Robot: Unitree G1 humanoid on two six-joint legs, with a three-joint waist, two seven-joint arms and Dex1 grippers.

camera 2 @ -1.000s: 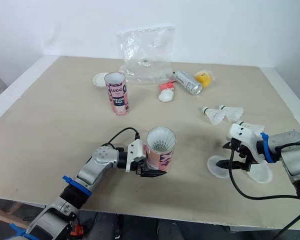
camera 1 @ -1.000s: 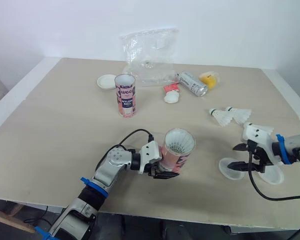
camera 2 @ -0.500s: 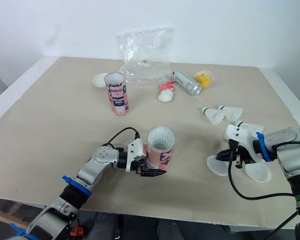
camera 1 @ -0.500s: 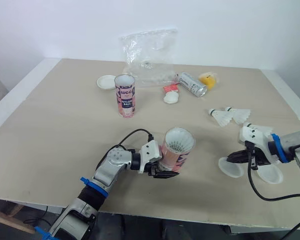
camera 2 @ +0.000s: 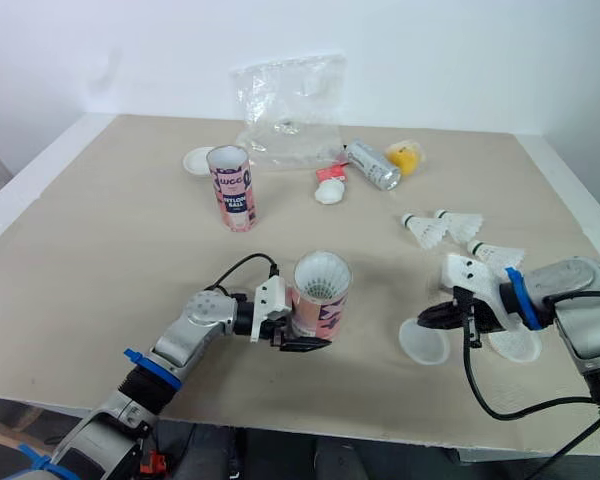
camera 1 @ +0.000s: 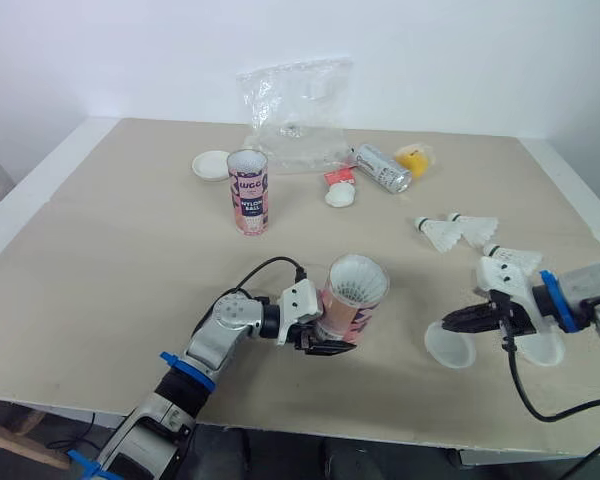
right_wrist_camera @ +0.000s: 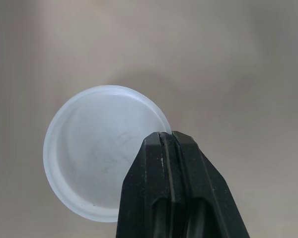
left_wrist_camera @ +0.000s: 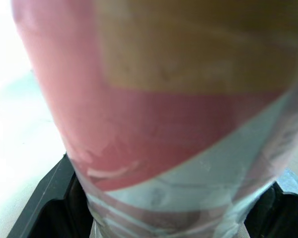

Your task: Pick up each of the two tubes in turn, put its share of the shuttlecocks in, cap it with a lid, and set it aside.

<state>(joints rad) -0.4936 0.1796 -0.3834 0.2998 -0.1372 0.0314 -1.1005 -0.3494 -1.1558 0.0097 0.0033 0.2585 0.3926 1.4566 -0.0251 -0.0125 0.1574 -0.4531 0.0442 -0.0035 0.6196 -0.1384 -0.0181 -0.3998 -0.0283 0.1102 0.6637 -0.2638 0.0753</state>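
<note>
— Where was the tube the robot was working on?

— Low in the middle of the frame. The left gripper [camera 1: 330, 338] was clamped around the bottom of the pink cardboard tube [camera 1: 352, 300], and the tube leaned a bit to the right. I could see white feathers at its open top.

— And the cap?

— In the lower right of the frame. The right gripper [right_wrist_camera: 167, 136] had its two black fingers pressed together on just the rim of the round see-through plastic lid [right_wrist_camera: 97, 153]. The lid looked tipped up on one side.

— That sounds like a tiny hold.

— It was. I thought the lid could slip out or twist, because only a thin edge was pinched. If it came to the tube crooked, it might catch on one side of the mouth and not go on.

— Could the feathers get hurt?

— Maybe. They sat right at the top, so a hard push could squash them. A hard push could also make the leaning tube slide in its grip.

— Anything in the way?

— Another flat white lid [camera 1: 545, 350] lay just beside the right arm, and loose white shuttlecocks [camera 1: 455, 230] lay a bit above it. A wide swing could knock them. The second pink tube [camera 1: 247, 190] stood in the upper left, well apart, so it looked safe.
</note>
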